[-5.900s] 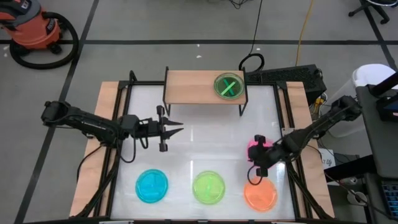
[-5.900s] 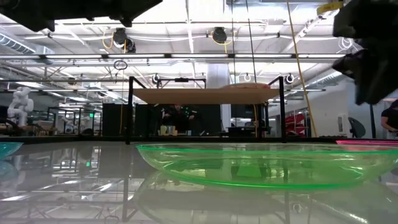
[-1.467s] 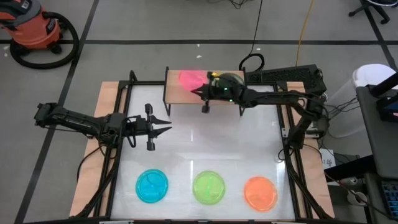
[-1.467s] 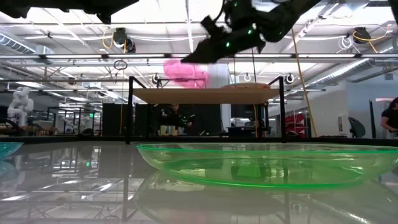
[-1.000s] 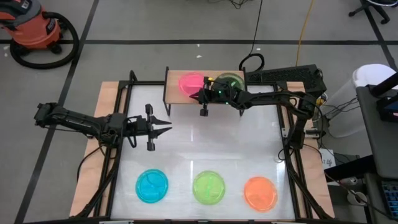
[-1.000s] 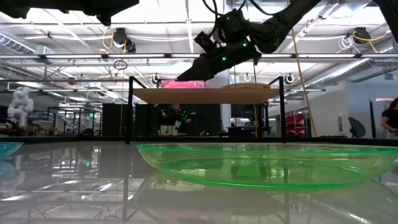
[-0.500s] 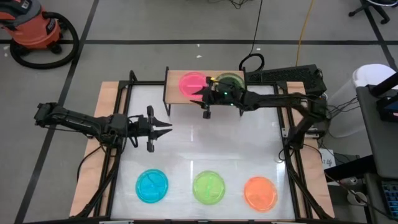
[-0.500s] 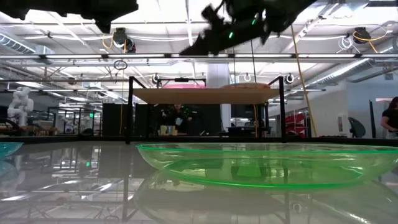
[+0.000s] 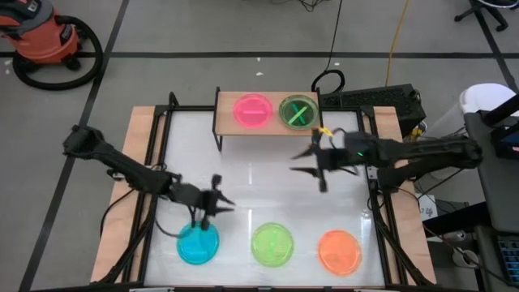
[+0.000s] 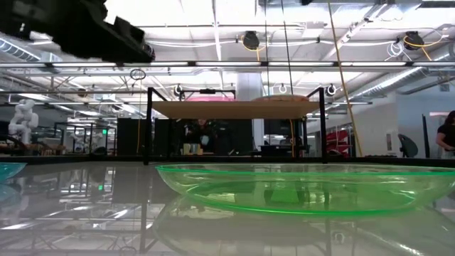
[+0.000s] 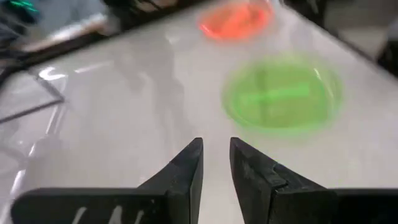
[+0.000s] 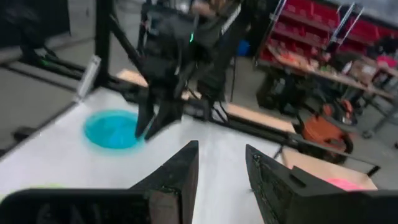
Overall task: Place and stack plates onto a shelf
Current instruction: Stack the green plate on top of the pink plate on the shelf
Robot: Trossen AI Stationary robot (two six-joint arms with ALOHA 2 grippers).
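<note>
two plates (image 9: 252,109) on shelf (image 9: 227,118), left pincer (image 9: 217,204) over blue plate (image 9: 197,242) slightly parted, right pincer (image 9: 312,165) parted, empty

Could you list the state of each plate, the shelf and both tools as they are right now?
pink plate: flat on the shelf, beside the green one.
green plate on the shelf: flat.
blue plate: on the table.
green plate on the table: flat.
orange plate: on the table.
shelf: holds two plates.
left tool: open, empty, over the blue plate's edge.
right tool: open, empty.

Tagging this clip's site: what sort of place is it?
Likely a robotics lab in an industrial hall: exposed ceiling ducts and lights overhead, a red parts-bin rack behind, and a shop vacuum on the grey floor.
</note>
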